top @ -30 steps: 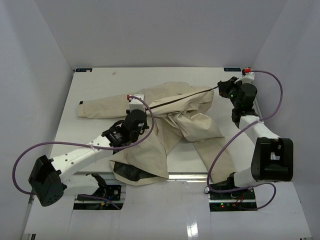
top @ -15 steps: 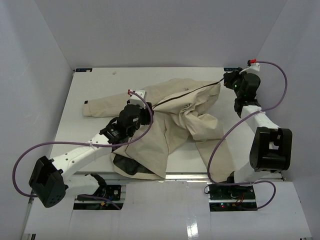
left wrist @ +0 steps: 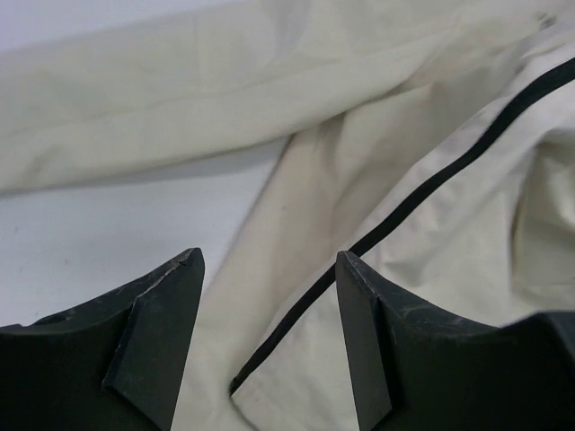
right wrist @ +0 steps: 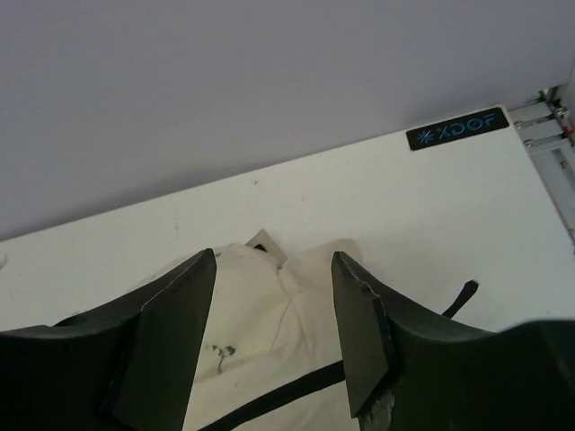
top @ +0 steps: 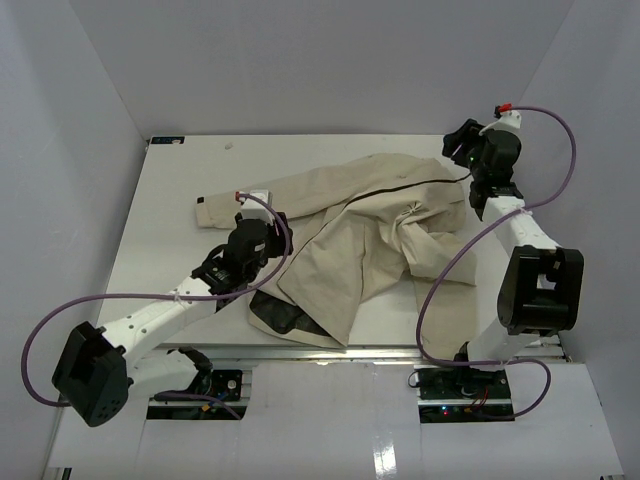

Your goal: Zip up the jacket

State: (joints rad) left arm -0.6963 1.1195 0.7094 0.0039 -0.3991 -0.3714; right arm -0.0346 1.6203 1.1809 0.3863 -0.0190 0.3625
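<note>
The large cream-beige fabric jacket point(top: 340, 240) lies crumpled across the middle of the white table point(top: 170, 180), one sleeve stretched left, its right half bunched and hard to read. The left gripper point(left wrist: 268, 260) hangs over the fabric, jaws spread and pinching nothing, a dark zipper edge point(left wrist: 422, 193) passing beneath and cut off at the frame. The right gripper point(right wrist: 272, 256), jaws likewise spread, is over the jacket's far-right corner; contact with the cloth cannot be told.
</note>
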